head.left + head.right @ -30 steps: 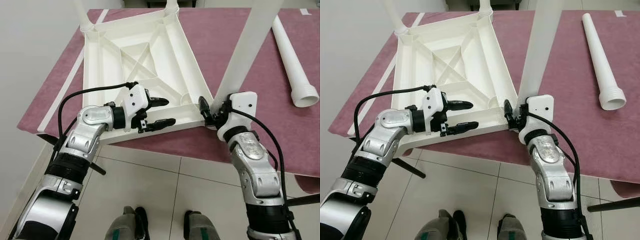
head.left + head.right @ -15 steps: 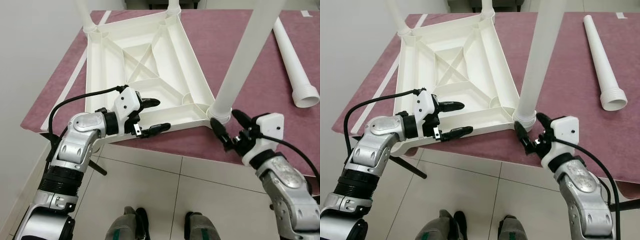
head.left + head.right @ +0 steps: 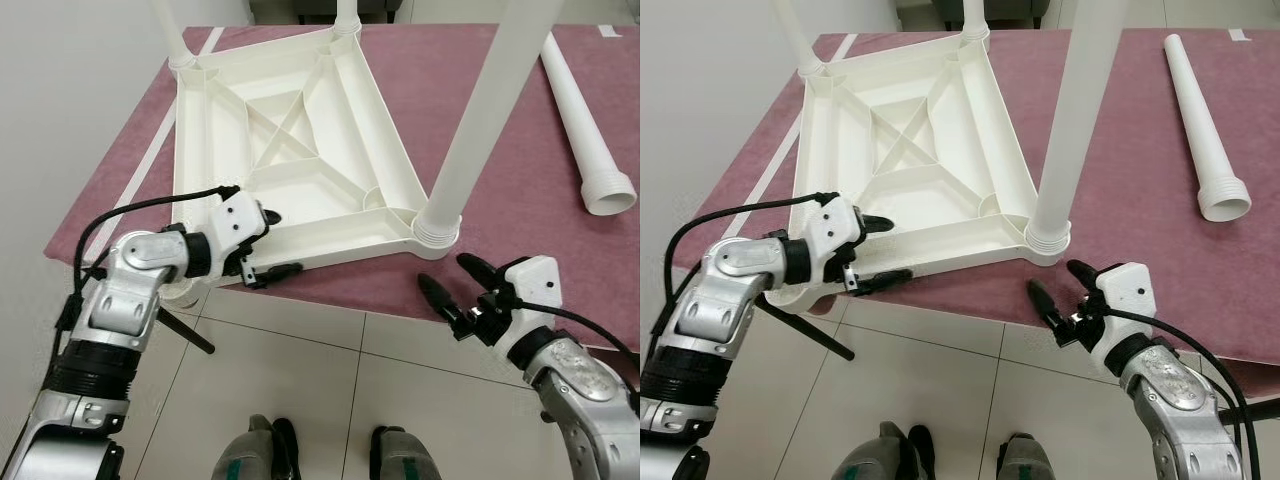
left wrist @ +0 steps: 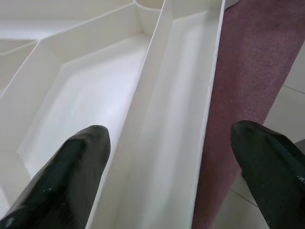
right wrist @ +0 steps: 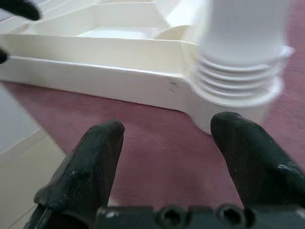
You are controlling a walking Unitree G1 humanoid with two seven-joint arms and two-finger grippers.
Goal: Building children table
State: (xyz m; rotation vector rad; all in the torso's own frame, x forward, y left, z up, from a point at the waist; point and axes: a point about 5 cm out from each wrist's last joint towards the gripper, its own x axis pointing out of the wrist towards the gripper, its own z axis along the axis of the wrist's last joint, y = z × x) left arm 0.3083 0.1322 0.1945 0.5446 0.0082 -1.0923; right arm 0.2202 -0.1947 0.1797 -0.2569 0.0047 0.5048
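At the near edge of the maroon-covered table (image 3: pixel 500 150), I am seeing both pairs of black fingers standing apart and holding nothing. The left gripper (image 3: pixel 272 245) is straddling the near rim of the upturned white plastic ribbed tabletop (image 3: pixel 290 150), one finger over the inner tray and the other outside, beyond the rim, over the cloth edge and the floor; the left wrist view is showing that rim running between them. The right gripper (image 3: pixel 455 290) is hanging just off the table's edge, near the ribbed collar of the white plastic leg standing in the near right corner socket (image 3: pixel 470 140) but apart from it.

Two more white legs are standing in the far corners (image 3: pixel 170 30), and the last white tube-shaped leg with a ribbed end (image 3: pixel 590 130) is lying loose on the cloth, well to the right.

I am judging the risks this way. The tabletop's near left corner is overhanging the table, so a careless push from my left fingers could be tipping the whole piece toward the floor. The upright near leg is looking tall and, I suspect, not locked fully; a knock from the right arm could be tilting it out. The loose leg is round, so a nudge while reaching for it could be sending it rolling off the table.
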